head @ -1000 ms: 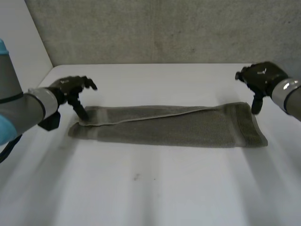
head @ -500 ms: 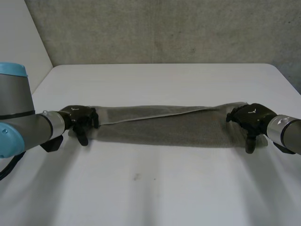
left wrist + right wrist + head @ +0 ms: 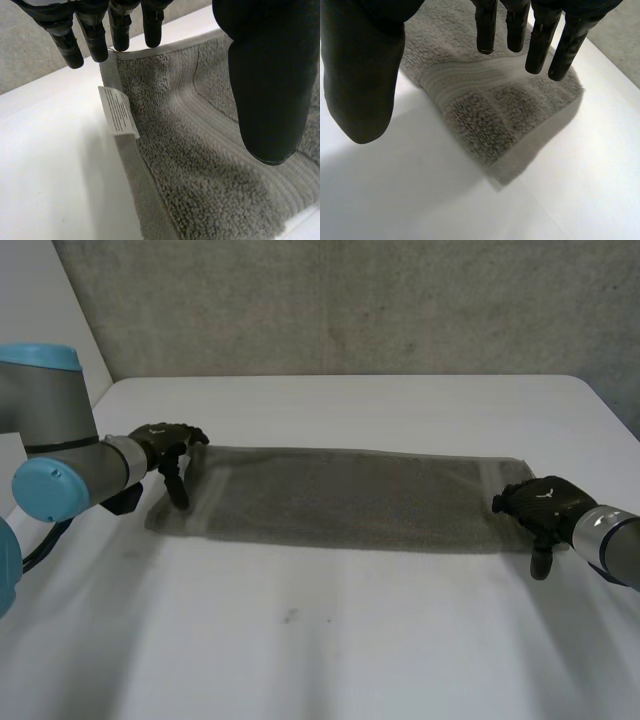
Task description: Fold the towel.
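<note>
Count: 1 towel [image 3: 340, 498], 1 white label [image 3: 118, 112] on it, 1 table [image 3: 350, 640], 2 hands: left hand [image 3: 165, 445] at towel's 9 o'clock end, right hand [image 3: 535, 502] at 3 o'clock.

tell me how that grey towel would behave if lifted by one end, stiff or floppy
Probably floppy: the towel lies slack on the table, and its end under the right hand shows a soft ripple. Its looped pile looks grippy, so likely not slippery. Pushed, it would probably bunch rather than slide.
</note>
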You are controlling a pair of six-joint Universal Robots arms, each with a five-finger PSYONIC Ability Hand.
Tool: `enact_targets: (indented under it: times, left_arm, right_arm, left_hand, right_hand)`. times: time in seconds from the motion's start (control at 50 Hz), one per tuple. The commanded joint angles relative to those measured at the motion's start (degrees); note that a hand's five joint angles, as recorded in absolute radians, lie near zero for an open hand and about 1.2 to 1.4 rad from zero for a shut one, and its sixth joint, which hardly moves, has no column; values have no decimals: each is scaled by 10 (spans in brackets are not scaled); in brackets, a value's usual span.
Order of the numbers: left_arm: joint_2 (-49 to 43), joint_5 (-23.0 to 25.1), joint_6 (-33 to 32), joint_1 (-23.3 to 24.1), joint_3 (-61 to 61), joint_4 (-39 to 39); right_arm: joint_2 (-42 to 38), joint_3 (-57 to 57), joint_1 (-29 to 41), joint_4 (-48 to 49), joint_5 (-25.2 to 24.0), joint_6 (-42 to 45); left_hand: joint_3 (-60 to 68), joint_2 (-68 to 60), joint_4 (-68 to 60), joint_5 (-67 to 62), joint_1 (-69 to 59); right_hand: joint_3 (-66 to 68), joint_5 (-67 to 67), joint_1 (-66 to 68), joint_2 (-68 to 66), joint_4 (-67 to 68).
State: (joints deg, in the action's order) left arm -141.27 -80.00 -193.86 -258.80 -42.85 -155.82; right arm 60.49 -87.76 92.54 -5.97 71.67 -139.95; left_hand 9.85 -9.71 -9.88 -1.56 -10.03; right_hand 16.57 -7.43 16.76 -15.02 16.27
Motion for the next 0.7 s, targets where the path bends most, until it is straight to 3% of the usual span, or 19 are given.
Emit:
enact_targets:
  times: [0.02, 0.24, 0.28, 0.4, 0.44, 0.58, 0.7]
  left_arm:
    - [45, 3, 16, 3, -42, -1]
    - [102, 4, 17, 2, -122, -32]
    - [112, 4, 17, 2, -139, -39]
    - [123, 5, 18, 3, -160, -49]
    - [131, 5, 18, 3, -173, -57]
    - [152, 6, 17, 3, -202, -63]
    - [186, 8, 17, 0, -239, -64]
  right_arm:
    - [2, -22, -17, 42, -2, -1]
    - [-27, -23, -19, 101, -2, -1]
    - [-35, -22, -19, 109, -3, -1]
    - [-52, -15, -20, 115, -5, -3]
    - [-57, -10, -32, 115, 2, -2]
    - [-33, 0, -87, 117, 13, 8]
    - [-15, 43, -157, 98, 19, 91]
  left_hand:
    - [4, -5, -3, 13, -2]
    - [5, -7, -5, 12, -4]
    - [5, -7, -5, 12, -4]
    - [5, -7, -5, 12, -4]
    - [5, -7, -5, 12, -4]
    - [5, -7, -5, 12, -4]
    - [5, -7, -5, 12, -4]
  right_hand:
    - [45, -36, 43, -60, 47]
    - [179, -170, 177, -194, 182]
    - [284, -276, 283, -300, 287]
    - [440, -431, 438, -455, 443]
    - [633, -625, 631, -649, 636]
    - [634, -626, 632, -650, 637]
    - [634, -626, 632, -650, 637]
